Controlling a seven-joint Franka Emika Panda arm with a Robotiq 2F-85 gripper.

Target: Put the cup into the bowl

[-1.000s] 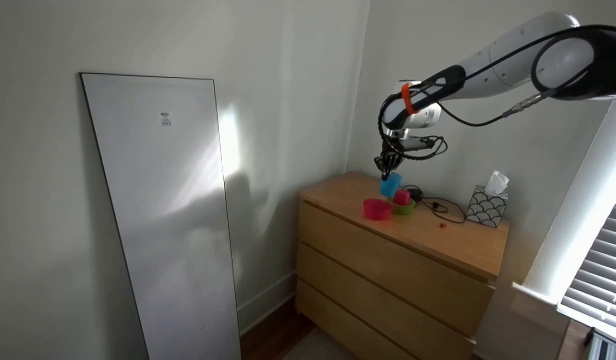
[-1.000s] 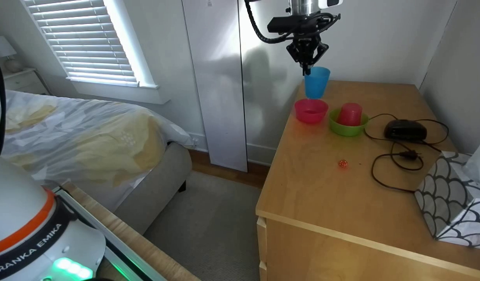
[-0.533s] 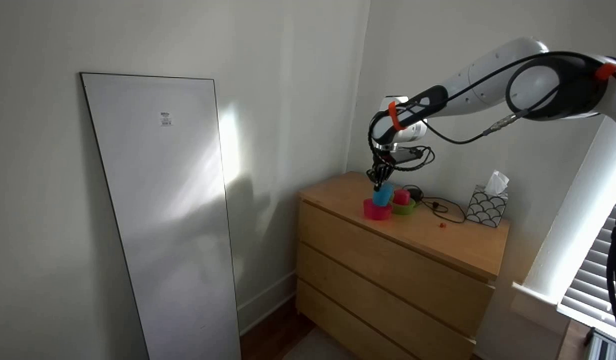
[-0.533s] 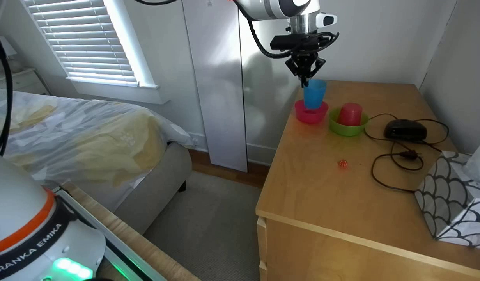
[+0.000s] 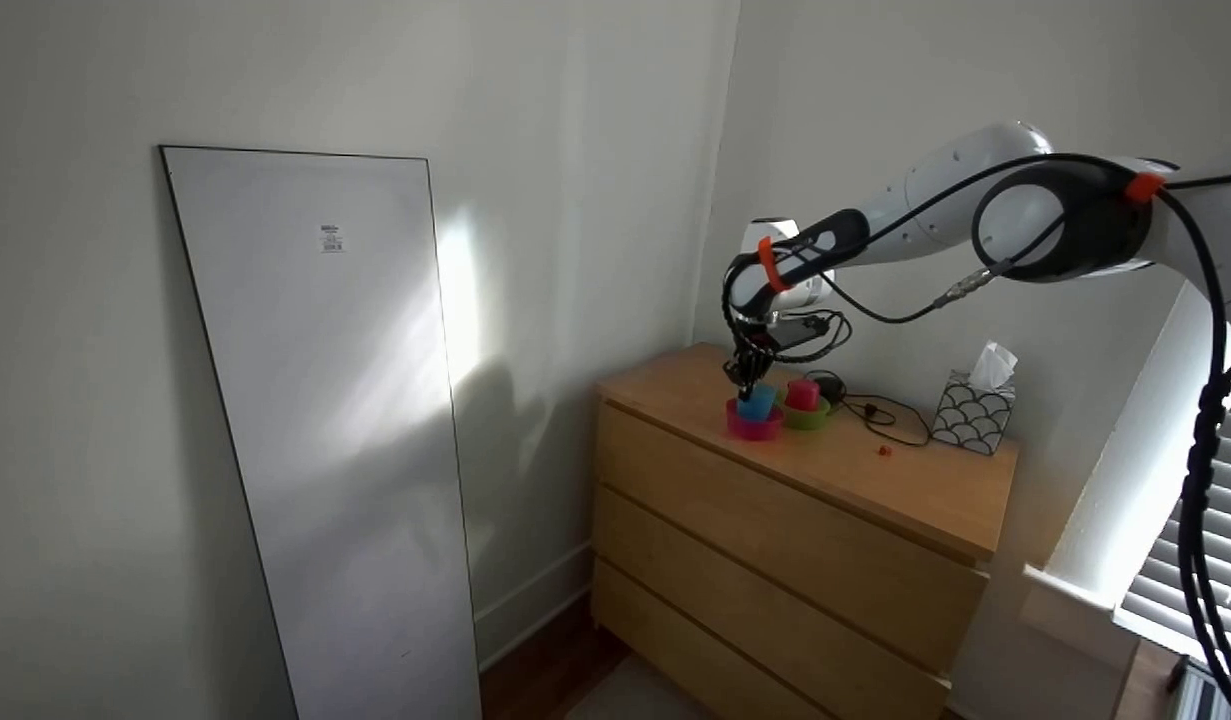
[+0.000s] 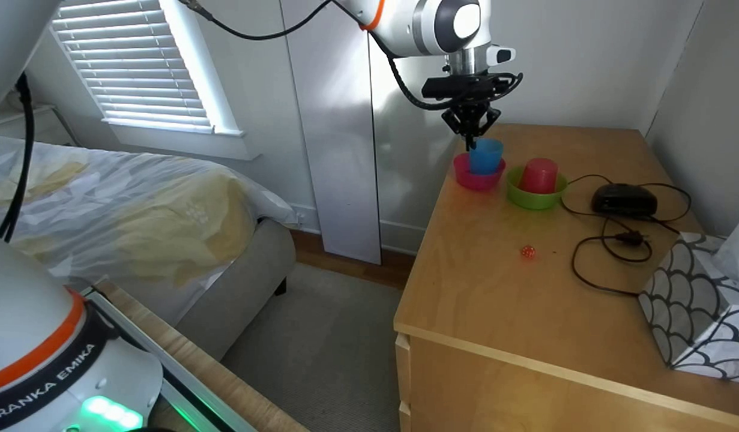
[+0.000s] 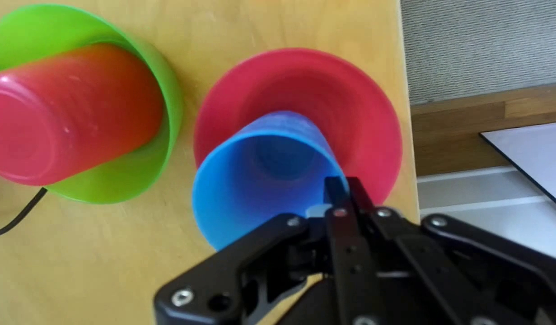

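Just beside pink bowl [image 7: 350,113]: green bowl [image 7: 47,32], tumbler [image 7: 83,113] inside.

Dim overall; blinds [image 6: 132,72] glow; bright patch, shadows on wall [image 5: 595,220].

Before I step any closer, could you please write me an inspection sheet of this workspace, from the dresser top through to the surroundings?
Surface: light wooden dresser top, grain visible.
Job's things: blue cup, mouth up, lower part inside the pink bowl; contact with the bowl's bottom cannot be told.
Clutter: red cup upside down in a green bowl; also a small red item, black device and patterned tissue box.
Gripper: closed on the blue cup's wall at its rim.
Cables: black cord lies looped on the dresser top; black arm cable hangs from the robot arm.
Surroundings: bed, window blinds and a leaning grey panel.
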